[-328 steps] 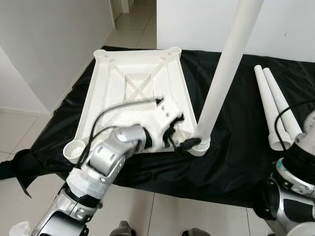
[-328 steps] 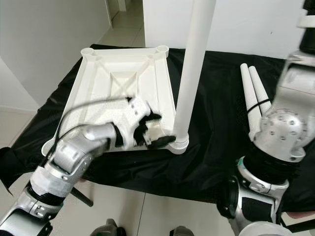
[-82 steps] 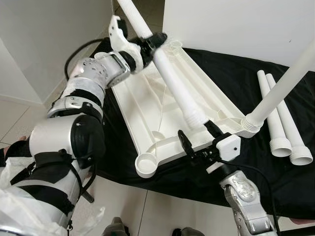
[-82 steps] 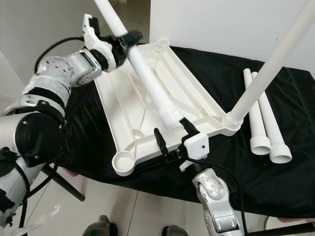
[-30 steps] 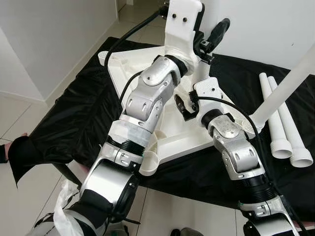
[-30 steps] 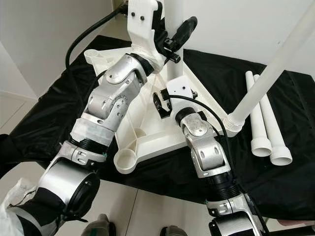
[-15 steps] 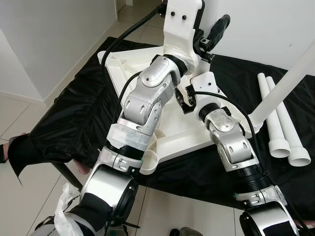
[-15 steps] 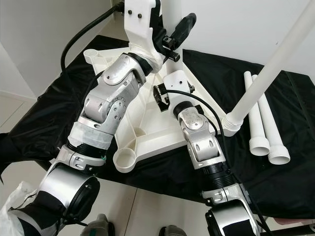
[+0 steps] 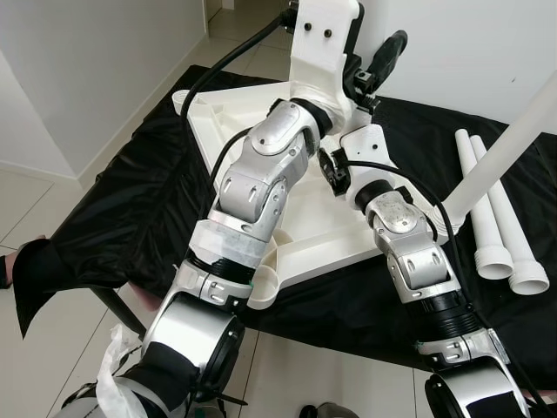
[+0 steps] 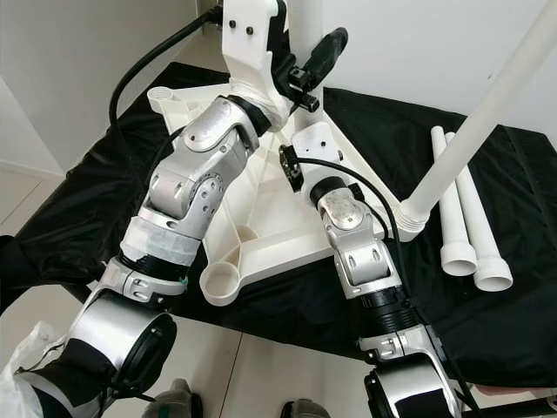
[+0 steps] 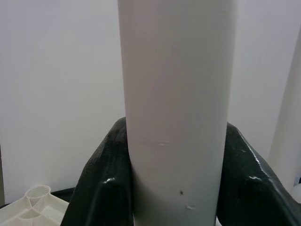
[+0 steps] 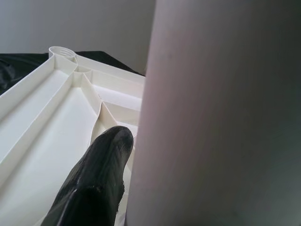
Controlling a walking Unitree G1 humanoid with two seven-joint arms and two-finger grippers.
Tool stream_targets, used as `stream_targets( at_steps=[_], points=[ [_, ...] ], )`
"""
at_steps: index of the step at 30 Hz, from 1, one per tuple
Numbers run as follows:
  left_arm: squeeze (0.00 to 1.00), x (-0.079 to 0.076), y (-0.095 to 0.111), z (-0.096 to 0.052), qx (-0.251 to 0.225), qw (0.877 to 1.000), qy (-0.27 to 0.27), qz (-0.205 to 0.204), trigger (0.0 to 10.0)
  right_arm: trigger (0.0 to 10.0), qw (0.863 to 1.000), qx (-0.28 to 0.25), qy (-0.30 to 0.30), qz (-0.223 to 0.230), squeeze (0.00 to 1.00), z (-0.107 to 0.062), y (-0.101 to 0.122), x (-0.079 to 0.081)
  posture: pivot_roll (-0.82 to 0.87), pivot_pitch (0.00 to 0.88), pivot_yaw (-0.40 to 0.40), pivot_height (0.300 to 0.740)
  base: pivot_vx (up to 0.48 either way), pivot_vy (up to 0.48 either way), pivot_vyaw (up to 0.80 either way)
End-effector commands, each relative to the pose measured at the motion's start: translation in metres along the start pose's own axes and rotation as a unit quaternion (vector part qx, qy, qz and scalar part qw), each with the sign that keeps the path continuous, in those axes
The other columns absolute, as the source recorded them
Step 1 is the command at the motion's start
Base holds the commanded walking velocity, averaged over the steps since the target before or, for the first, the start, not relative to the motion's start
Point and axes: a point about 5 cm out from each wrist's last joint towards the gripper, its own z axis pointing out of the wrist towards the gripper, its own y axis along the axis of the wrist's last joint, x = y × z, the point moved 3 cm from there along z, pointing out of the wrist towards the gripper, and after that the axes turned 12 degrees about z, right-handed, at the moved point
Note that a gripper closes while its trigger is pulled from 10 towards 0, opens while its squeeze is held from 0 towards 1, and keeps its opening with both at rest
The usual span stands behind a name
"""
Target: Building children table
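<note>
A white table leg is held upright over the far side of the upturned white tabletop, which lies underside up on a black cloth with its corner sockets facing upward. The left gripper is clamped on this leg high up, its two black fingers pressed against either side of the tube, so the leg's long axis runs roughly vertical and straight through the jaws. The right gripper is placed lower down beside the same leg, close above the tabletop; one black finger is seen lying against the tube, but whether these jaws are closed on the leg cannot be told. The right gripper is judged the nearer of the two to the leg's lower end, which is hidden behind the arms, so its seat in a socket cannot be confirmed. A second leg is already stood in the right-hand corner, an open socket is left at the near corner, and two spare legs are laid side by side on the cloth to the right.
</note>
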Motion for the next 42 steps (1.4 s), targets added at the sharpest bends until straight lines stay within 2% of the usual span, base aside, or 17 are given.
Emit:
stream_targets(
  at_steps=[1,3,4,5,6,17,18,19,22,23,24,28,30,33,36,41,42],
  points=[
    [0.00,-0.014,0.004,0.002,-0.011,1.000,-0.021,-0.012,10.0,10.0,1.000,-0.007,0.002,-0.005,0.00,0.004,0.005,0.000,0.10,0.000,-0.058,0.740,0.000,0.000,0.00],
    [0.00,-0.014,0.005,0.002,-0.011,1.000,-0.020,-0.012,10.0,10.0,1.000,-0.007,0.003,-0.004,0.00,0.004,0.004,0.000,0.10,0.000,-0.058,0.740,0.000,0.000,0.00],
    [0.00,-0.015,0.005,0.002,-0.011,1.000,-0.020,-0.012,10.0,1.8,1.000,-0.006,0.003,0.000,0.00,0.004,0.004,0.000,0.10,0.000,-0.058,0.740,0.000,0.000,0.00],
    [0.00,-0.015,0.005,0.002,-0.011,1.000,-0.020,-0.012,10.0,1.8,1.000,-0.006,0.003,0.000,0.00,0.004,0.004,0.000,0.10,0.000,-0.058,0.740,0.000,0.000,0.00],
    [0.00,-0.014,0.005,0.003,-0.012,1.000,-0.019,-0.011,10.0,0.0,1.000,-0.005,-0.001,0.007,0.00,0.004,0.003,-0.001,0.10,0.000,-0.059,0.740,0.000,0.000,0.00],
    [0.00,-0.014,0.008,0.004,-0.015,1.000,-0.022,-0.009,10.0,0.0,0.999,0.005,-0.012,0.030,0.00,0.004,0.000,-0.005,0.10,0.000,-0.059,0.740,0.000,0.000,0.00],
    [1.00,-0.015,0.010,0.003,-0.021,0.999,-0.028,-0.021,10.0,0.0,0.999,0.009,-0.027,0.039,0.00,0.004,-0.002,-0.008,0.10,0.000,-0.058,0.740,0.000,0.000,0.00],
    [1.00,-0.016,0.011,0.003,-0.024,0.999,-0.033,-0.032,10.0,10.0,0.998,0.012,-0.035,0.043,0.00,0.004,-0.003,-0.010,0.10,0.000,-0.058,0.740,0.000,0.000,0.00],
    [1.00,-0.015,0.012,0.002,-0.027,0.998,-0.033,-0.035,10.0,10.0,0.998,0.015,-0.041,0.053,0.00,0.004,-0.004,-0.010,0.10,0.000,-0.058,0.740,0.000,0.000,0.00],
    [0.26,-0.015,0.014,0.001,-0.035,0.998,-0.035,-0.042,10.0,10.0,0.997,0.018,-0.052,0.063,0.00,0.003,-0.006,-0.012,0.10,0.000,-0.056,0.740,0.000,0.000,0.00],
    [0.00,-0.014,0.017,-0.001,-0.041,0.997,-0.036,-0.048,10.0,10.0,0.996,0.019,-0.059,0.071,0.00,0.003,-0.007,-0.013,0.09,0.000,-0.056,0.740,0.000,0.000,0.00],
    [0.00,-0.013,0.019,-0.002,-0.048,0.996,-0.039,-0.058,10.0,10.0,0.995,0.019,-0.064,0.073,0.00,0.002,-0.009,-0.015,0.09,0.000,-0.056,0.740,0.000,0.000,0.00],
    [0.00,-0.006,0.028,-0.008,-0.072,0.992,-0.044,-0.092,10.0,10.0,0.993,0.021,-0.082,0.081,0.00,-0.004,-0.013,-0.022,0.09,0.000,-0.055,0.740,0.000,0.000,0.00],
    [0.00,0.002,0.031,-0.012,-0.082,0.990,-0.044,-0.106,10.0,10.0,0.992,0.016,-0.095,0.087,0.00,-0.008,-0.013,-0.027,0.08,0.002,-0.054,0.740,0.000,0.000,0.00],
    [0.00,0.013,0.027,-0.019,-0.078,0.991,-0.038,-0.104,10.0,10.0,0.989,-0.003,-0.109,0.097,0.00,-0.014,-0.009,-0.033,0.08,0.004,-0.053,0.740,0.000,0.000,0.00],
    [0.00,0.018,0.021,-0.022,-0.067,0.992,-0.033,-0.100,10.0,10.0,0.988,-0.014,-0.113,0.103,0.00,-0.018,-0.007,-0.035,0.08,0.004,-0.052,0.740,0.000,0.000,0.00],
    [0.00,0.023,0.008,-0.027,-0.038,0.996,-0.027,-0.070,10.0,10.0,0.988,-0.023,-0.113,0.105,0.00,-0.024,-0.006,-0.036,0.08,0.004,-0.051,0.740,0.000,0.000,0.00]
  ],
)
